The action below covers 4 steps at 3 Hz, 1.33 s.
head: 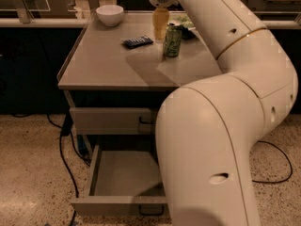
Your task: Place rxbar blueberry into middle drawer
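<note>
The rxbar blueberry (138,42), a flat dark blue bar, lies on the grey cabinet top (108,65) toward the back. My gripper (160,24) hangs above the back of the top, to the right of the bar and just behind the green drink can (172,41). It is apart from the bar and holds nothing that I can see. Below the top, one drawer (113,120) is closed and the lower drawer (123,173) is pulled out and empty.
A white bowl (110,14) stands at the back left of the top. My large white arm (221,126) fills the right side and hides the cabinet's right part. Black cables (63,145) lie on the speckled floor to the left.
</note>
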Available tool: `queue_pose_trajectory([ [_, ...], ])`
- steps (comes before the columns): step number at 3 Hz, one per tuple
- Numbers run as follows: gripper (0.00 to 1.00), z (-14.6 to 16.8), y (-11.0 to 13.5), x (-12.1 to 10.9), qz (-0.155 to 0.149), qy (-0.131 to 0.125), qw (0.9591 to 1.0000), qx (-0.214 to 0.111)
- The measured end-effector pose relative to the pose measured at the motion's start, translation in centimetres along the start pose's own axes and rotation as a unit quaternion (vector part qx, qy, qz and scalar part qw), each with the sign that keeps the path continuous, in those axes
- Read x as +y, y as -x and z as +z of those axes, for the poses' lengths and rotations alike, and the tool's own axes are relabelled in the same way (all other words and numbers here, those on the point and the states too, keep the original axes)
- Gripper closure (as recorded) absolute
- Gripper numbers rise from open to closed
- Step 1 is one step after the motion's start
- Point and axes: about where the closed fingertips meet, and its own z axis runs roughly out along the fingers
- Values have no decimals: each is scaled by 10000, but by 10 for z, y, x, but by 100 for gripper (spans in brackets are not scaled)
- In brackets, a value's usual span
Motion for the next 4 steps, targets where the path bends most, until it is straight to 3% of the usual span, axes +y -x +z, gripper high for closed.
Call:
queue_pose_trajectory([
  [1,0,0,0,0,0,0,10000,0],
  [2,0,7,1,1,98,90,9994,-329],
  [3,0,28,14,5,-78,332,9976,-601],
  [4,0,52,37,10,-384,506,9920,-1089],
])
